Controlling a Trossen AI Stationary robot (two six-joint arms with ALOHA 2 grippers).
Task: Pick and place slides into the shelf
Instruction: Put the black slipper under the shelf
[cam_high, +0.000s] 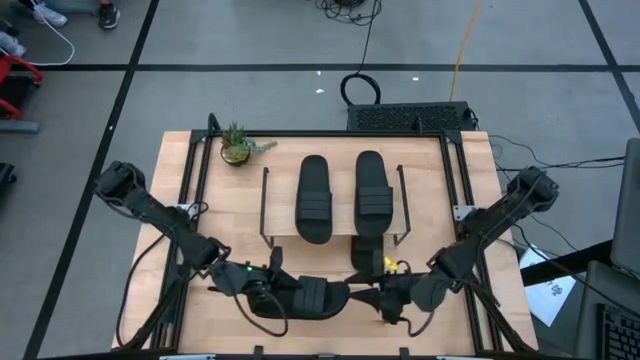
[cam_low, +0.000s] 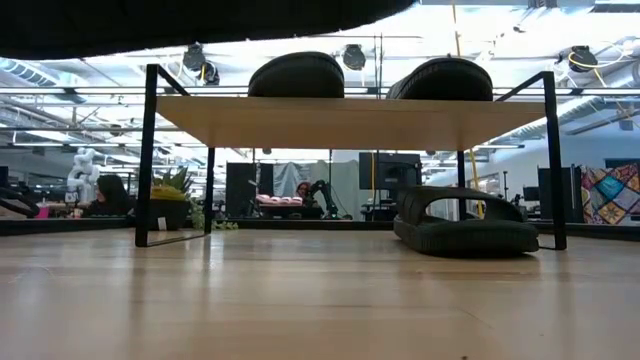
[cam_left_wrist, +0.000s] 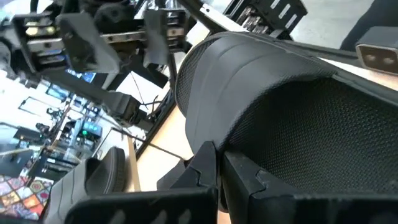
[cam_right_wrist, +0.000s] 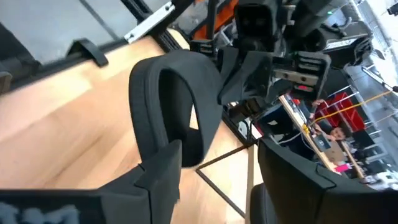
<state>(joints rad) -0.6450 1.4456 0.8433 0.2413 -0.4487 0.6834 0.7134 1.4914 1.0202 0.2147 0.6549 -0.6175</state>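
The shelf (cam_high: 332, 236) at table centre carries two slides (cam_high: 314, 197) on top; a third (cam_high: 367, 250) lies beneath it, toward 5 o'clock. A potted plant (cam_high: 236, 146) stands at 11 o'clock. At 6 o'clock, the left gripper (cam_high: 272, 292) pinches the fourth slide (cam_high: 312, 297), and the right gripper (cam_high: 372, 298) is open at its other end.

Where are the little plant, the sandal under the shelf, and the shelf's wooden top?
Plant (cam_high: 236, 146): high view, its leaves.
Sandal under the shelf (cam_low: 465, 225): low view, its side.
Shelf's wooden top (cam_low: 350, 122): low view, front edge.
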